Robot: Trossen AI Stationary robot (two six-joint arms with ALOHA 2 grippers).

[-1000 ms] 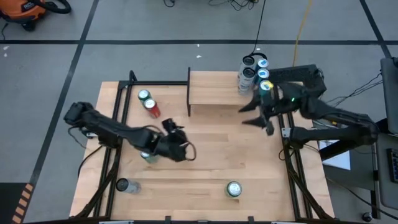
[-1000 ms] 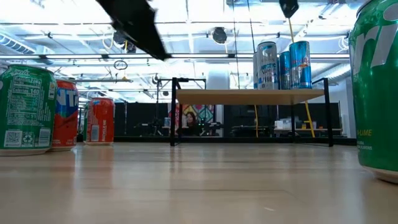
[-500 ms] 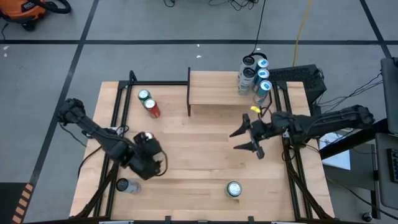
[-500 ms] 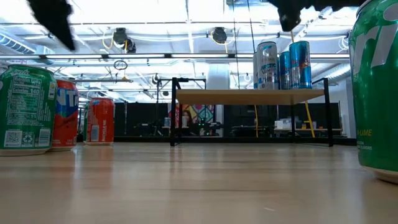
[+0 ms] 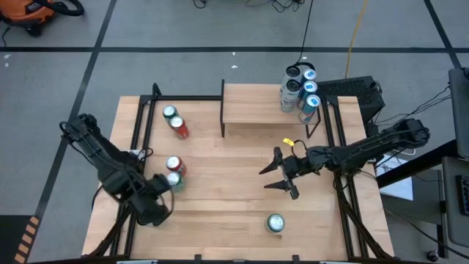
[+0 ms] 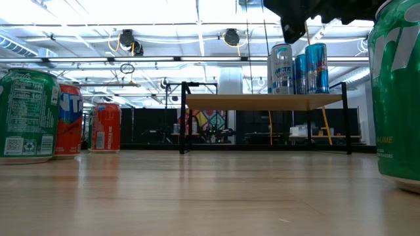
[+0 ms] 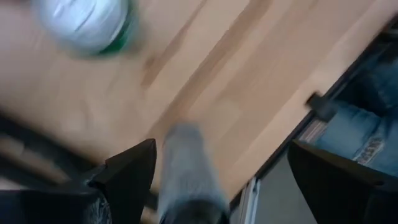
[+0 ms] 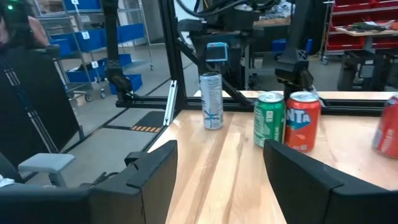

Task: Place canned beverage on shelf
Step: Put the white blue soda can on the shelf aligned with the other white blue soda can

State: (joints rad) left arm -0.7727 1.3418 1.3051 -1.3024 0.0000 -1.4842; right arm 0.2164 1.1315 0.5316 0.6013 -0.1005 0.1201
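shelf: we see it at the table's far edge, wood top on black legs.
cans on shelf: five tall slim cans bunched at its right end, upright; in the low view they stand on the plank.
right gripper: over the mid-table, in front of the shelf and well apart from it; fingers partly open, holding nothing.
green can: upright near the table's front edge, near the right gripper but not touching.
left gripper: at the front-left corner; we see its fingers parted in the left wrist view, with a slim grey can between them. They don't touch it.
pair by left arm: red can and green-sided can, touching.
far-left pair: green and red cans side by side, left of the shelf.
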